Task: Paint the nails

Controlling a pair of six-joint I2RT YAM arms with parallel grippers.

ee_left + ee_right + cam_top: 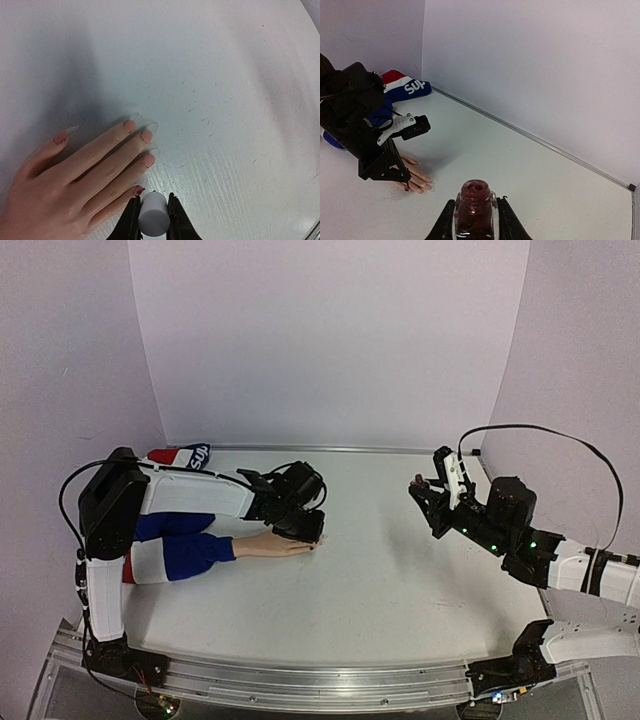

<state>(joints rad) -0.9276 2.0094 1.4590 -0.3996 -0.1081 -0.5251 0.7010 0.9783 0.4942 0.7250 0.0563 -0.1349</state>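
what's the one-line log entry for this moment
left gripper: shut on white cap, at little-finger nail | right gripper: shut on open polish bottle

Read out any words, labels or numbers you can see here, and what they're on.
"Sup": white letters on the blue band of the red, white and blue striped sleeve; further letters, if any, are hidden.
Nothing else is readable; the dark red glass polish bottle shows no label.

The mannequin hand (268, 545) is laid flat on the table (380, 580) at the left, with its fingers pointed toward the middle. The left gripper (153, 210) is set over the fingertips, a cap (153, 221) held just beside the little-finger nail (138, 190). Well apart at the right, the polish bottle (475, 207) is held upright in the right gripper (476, 222).
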